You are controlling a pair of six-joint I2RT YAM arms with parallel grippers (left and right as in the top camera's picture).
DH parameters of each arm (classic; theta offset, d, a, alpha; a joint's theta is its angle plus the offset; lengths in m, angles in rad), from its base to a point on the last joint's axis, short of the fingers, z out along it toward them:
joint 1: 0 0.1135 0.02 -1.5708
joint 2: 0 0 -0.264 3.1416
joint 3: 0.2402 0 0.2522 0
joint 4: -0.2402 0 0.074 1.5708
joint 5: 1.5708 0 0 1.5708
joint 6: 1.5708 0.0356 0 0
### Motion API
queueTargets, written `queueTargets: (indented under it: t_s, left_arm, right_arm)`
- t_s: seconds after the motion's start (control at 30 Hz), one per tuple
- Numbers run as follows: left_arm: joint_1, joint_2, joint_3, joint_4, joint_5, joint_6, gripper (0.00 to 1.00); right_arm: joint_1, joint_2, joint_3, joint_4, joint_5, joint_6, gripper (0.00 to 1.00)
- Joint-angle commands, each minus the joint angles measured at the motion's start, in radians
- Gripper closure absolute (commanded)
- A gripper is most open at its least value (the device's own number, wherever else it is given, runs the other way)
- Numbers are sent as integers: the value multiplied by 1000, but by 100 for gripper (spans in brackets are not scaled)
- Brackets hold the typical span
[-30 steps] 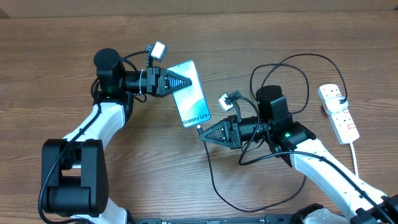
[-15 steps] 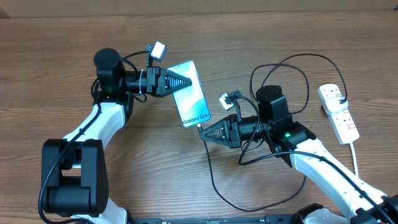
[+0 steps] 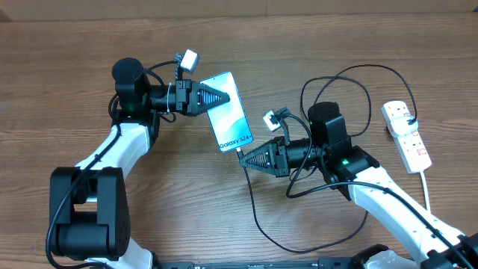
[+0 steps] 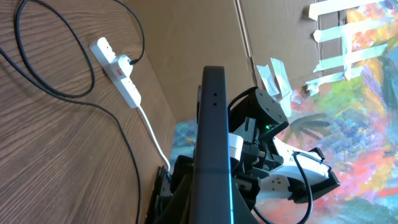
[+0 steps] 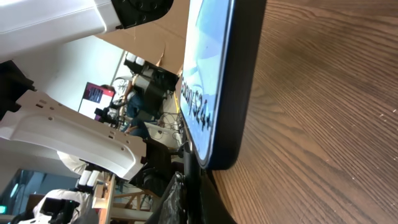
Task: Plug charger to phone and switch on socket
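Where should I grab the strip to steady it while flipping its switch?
Pinch the strip across its narrow sides near the cord end, coming from above: it lies flat, long sides bare, and a white plug sits toward the other end.

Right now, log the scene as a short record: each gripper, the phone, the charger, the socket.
left gripper: shut on the phone, at the end away from its lettering
right gripper: shut on the charger near its tip, at the phone's lettered end
tip seated: cannot tell
socket: far right on the table, untouched; black cable runs to it
switches: too small to read
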Motion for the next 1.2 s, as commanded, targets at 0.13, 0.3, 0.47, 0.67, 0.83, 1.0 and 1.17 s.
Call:
queueTargets:
  t_s: [0.13, 0.3, 0.47, 0.67, 0.83, 1.0, 1.17]
  left_arm:
    - [-5, 2, 23, 5, 27, 19, 96]
    - [-5, 2, 23, 5, 27, 19, 96]
    - [-5, 2, 23, 5, 27, 19, 96]
    - [-5, 2, 23, 5, 27, 19, 96]
    - [-5, 2, 23, 5, 27, 19, 96]
    - [-5, 2, 23, 5, 27, 19, 96]
    - [-5, 2, 23, 5, 27, 23, 96]
  right_arm:
    - [-8, -3, 26, 16, 18, 23, 96]
    - [-8, -3, 26, -9, 18, 23, 96]
    - [-8, -3, 26, -14, 18, 23, 96]
    - [-8, -3, 26, -13, 21, 23, 96]
    - [-8, -3, 26, -5, 26, 23, 96]
    - [-8, -3, 26, -5, 25, 23, 96]
    - [-8, -3, 26, 2, 4, 23, 96]
